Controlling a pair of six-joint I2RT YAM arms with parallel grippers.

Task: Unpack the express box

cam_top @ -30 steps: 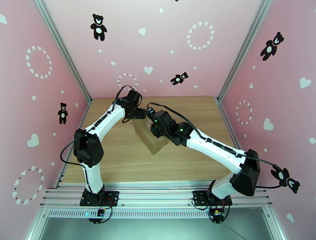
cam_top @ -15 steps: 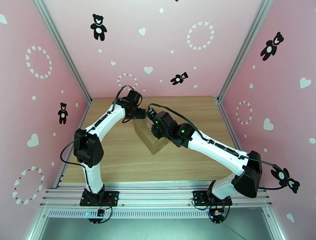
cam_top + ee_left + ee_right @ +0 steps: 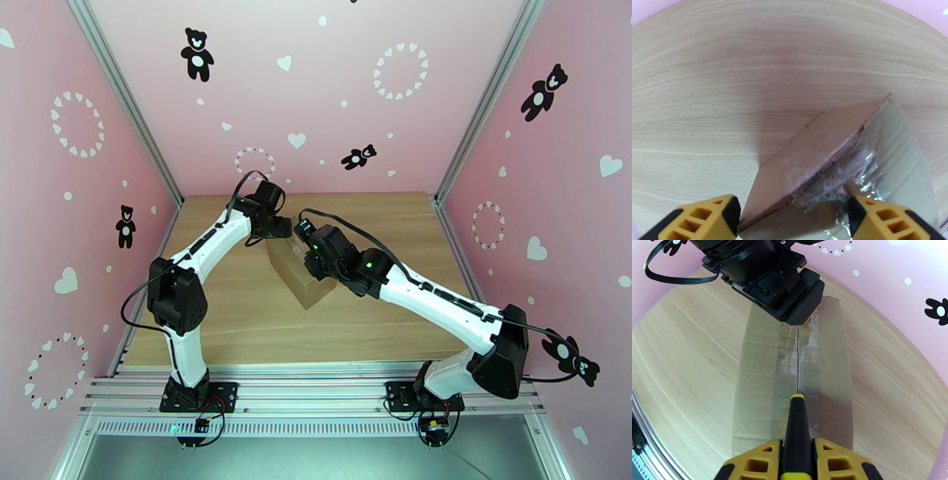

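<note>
The express box (image 3: pixel 306 282), a brown carton with shiny tape along its top seam, lies at an angle mid-table. My left gripper (image 3: pixel 278 230) sits over its far end; in the left wrist view the yellow fingers (image 3: pixel 717 215) stand wide, one at the box's left edge, the other over its taped top. My right gripper (image 3: pixel 798 447) is shut on a black-and-yellow utility knife (image 3: pixel 798 425). The knife's tip rests on the tape seam of the box (image 3: pixel 762 378), which shows a thin dark slit running toward the left gripper (image 3: pixel 798 315).
The wooden table (image 3: pixel 379 221) is enclosed by pink walls at the back and on both sides. An aluminium rail (image 3: pixel 316 391) with the arm bases runs along the near edge. Both forearms meet above the table's middle.
My right arm has shifted slightly to the right, its elbow dropping a little. The left arm and the box have stayed put.
</note>
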